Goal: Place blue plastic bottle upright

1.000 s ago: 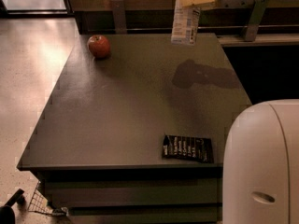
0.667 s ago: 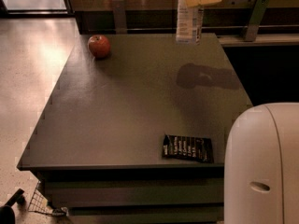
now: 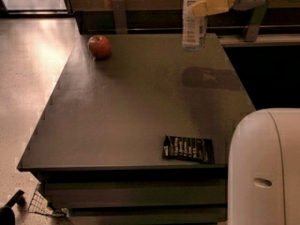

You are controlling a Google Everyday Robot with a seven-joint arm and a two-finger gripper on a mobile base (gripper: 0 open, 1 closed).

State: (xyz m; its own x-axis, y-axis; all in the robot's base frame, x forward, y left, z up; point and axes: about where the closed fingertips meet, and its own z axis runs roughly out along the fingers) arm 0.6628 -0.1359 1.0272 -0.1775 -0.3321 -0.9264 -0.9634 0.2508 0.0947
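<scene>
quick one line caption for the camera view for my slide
Gripper, top right, holds the blue plastic bottle upright above the table; red apple far left, dark packet near front.

Dark grey table on glossy pale floor, warmly lit.

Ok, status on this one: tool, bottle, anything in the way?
Top right: tool shut on blue plastic bottle. Bottle upright, off the table, shadow below. Far left apple, near front edge dark packet, neither under it.
</scene>
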